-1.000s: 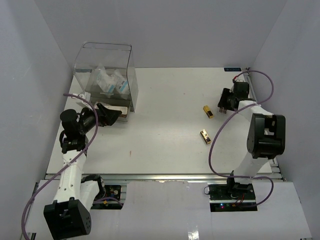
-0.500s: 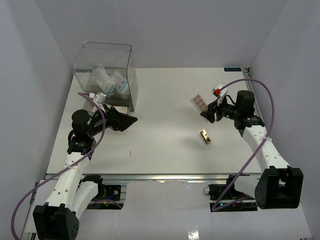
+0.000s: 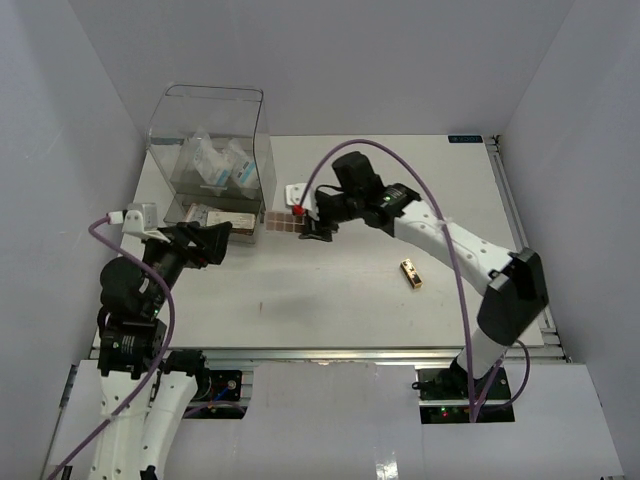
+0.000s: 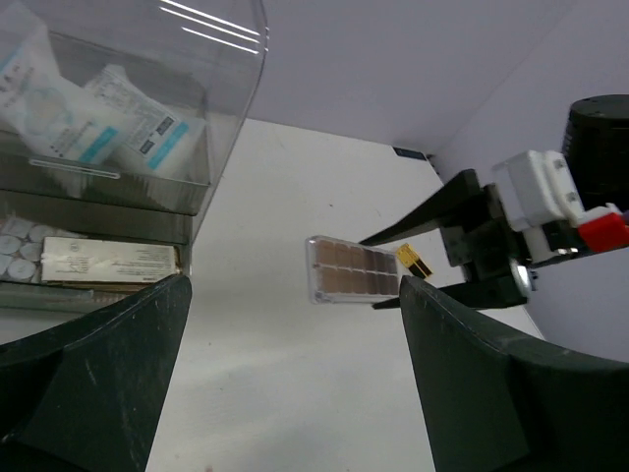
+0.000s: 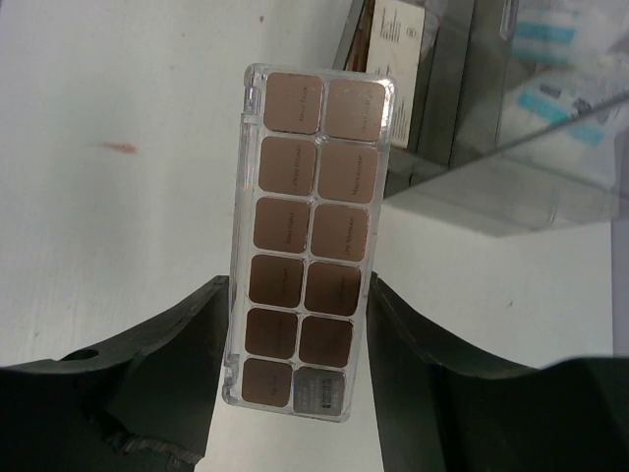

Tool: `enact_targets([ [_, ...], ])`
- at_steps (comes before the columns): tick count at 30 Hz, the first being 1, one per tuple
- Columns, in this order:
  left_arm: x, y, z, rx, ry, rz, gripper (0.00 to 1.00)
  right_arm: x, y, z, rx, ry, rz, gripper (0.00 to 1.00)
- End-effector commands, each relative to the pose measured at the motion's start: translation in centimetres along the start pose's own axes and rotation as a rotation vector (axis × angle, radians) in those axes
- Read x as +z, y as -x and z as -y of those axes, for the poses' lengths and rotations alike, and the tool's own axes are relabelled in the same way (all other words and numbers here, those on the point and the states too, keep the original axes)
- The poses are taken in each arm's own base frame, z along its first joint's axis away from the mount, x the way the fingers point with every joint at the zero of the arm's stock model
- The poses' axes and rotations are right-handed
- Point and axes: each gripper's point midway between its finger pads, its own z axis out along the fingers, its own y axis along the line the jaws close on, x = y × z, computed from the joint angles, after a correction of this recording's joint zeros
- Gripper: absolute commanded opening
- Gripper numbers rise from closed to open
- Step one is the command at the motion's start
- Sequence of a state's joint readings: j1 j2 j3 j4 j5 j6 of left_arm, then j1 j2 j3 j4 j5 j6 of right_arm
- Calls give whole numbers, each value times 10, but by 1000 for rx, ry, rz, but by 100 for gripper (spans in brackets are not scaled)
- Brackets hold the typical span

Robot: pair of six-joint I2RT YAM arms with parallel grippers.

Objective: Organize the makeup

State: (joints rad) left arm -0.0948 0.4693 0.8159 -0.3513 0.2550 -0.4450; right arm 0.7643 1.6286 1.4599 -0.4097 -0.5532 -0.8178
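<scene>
Nearest to us, our left gripper [image 3: 212,240] hangs over the left side of the white table [image 3: 350,290]. Its jaws stand wide apart with nothing between them, and it points towards the clear box.

Further out, to the right of centre, a small gold tube [image 3: 411,273] lies on the table, well apart from both grippers.

Beyond it, our right arm reaches across the middle of the table. The right gripper [image 3: 308,222] is clamped on one short end of a clear eyeshadow palette [image 5: 305,241]. The palette has two rows of brown pans and sticks out level from the fingers [image 5: 167,364]. It is held above the table just beside the front right corner of the clear plastic box [image 3: 255,130]. We cannot tell whether it touches the box.

Farthest away, at the back left, the box stands with its open side facing the table. On its upper shelf sit clear packets [image 3: 222,165] with white-and-blue labels. On the lower shelf lies a flat carton [image 4: 110,264] with printed text, and round pans show beside it.
</scene>
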Motion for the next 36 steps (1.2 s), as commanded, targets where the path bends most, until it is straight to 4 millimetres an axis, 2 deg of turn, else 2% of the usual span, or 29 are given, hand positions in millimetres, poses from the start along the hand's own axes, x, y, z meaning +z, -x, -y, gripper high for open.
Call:
enact_targets([
  [1, -33, 12, -23, -2, 173, 92, 98, 51, 45, 27, -76, -28, 41, 8],
  [3, -40, 11, -25, -11, 189, 108, 98, 86, 44, 35, -48, -10, 45, 8],
  [4, -43, 9, -26, -15, 193, 108, 98, 97, 52, 42, -43, -15, 61, 8],
  [9, -49, 5, -32, -9, 227, 109, 98, 139, 74, 80, -52, -101, 105, 8],
  [10, -51, 8, -35, 1, 246, 122, 98, 138, 85, 90, -65, -133, 124, 8],
  [11, -53, 10, -35, 7, 247, 131, 98, 145, 86, 95, -65, -152, 134, 8],
  [15, -63, 18, -27, 18, 221, 162, 98, 162, 87, 108, -74, -223, 180, 8],
  [20, -68, 11, -25, 5, 209, 158, 98, 182, 78, 121, -90, -287, 194, 11],
  [31, -75, 2, -29, 24, 215, 146, 98, 206, 47, 118, -92, -296, 152, 18],
  [32, -75, 1, -29, 23, 216, 144, 98, 208, 44, 118, -88, -297, 147, 19],
  [36, -75, 1, -29, 20, 216, 143, 98, 211, 41, 122, -102, -319, 153, 46],
])
